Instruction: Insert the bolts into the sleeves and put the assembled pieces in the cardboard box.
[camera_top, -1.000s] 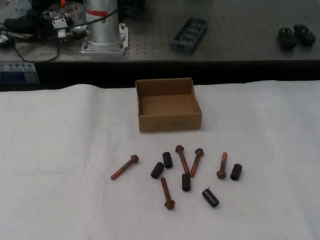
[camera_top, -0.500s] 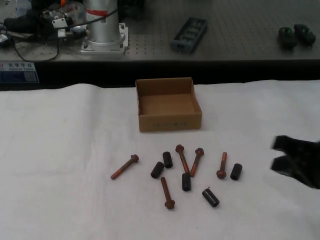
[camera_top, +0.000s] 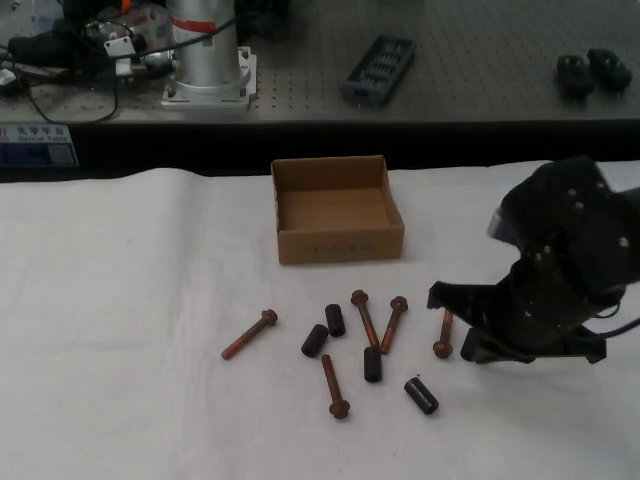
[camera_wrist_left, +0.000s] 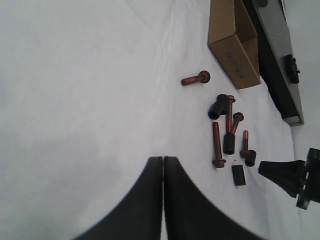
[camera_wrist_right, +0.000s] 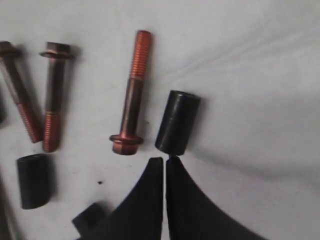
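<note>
Altogether 5 bolts lie loose on the white cloth (camera_top: 120, 300), on the near side of 1 cardboard box (camera_top: 340, 243). The leftmost bolt (camera_top: 250, 334) lies off by itself and the front bolt (camera_top: 335, 386) is nearest the camera. The 2 middle bolts (camera_top: 364, 317) sit side by side with their heads toward the box. The rightmost bolt (camera_top: 444, 331) lies just beside the right arm, head away from the box. Each bolt is copper-brown, with a flanged head and a threaded end.

Sleeves number 5, all short black tubes lying on their sides. The 4 scattered sleeves (camera_top: 314, 340) lie among the bolts, and the fifth sleeve (camera_wrist_right: 177, 122) lies next to the rightmost bolt, roughly parallel to it and not touching. Every bolt and sleeve lies separate. The box is brown and open-topped, and stands apart from the parts.

Down at the fifth sleeve's end, the right gripper (camera_wrist_right: 164, 161) has its fingers pressed together and holds nothing. Whether the tips touch the sleeve, I cannot tell. The left gripper (camera_wrist_left: 163, 160) is likewise closed and empty, over bare cloth well apart from the parts.
</note>
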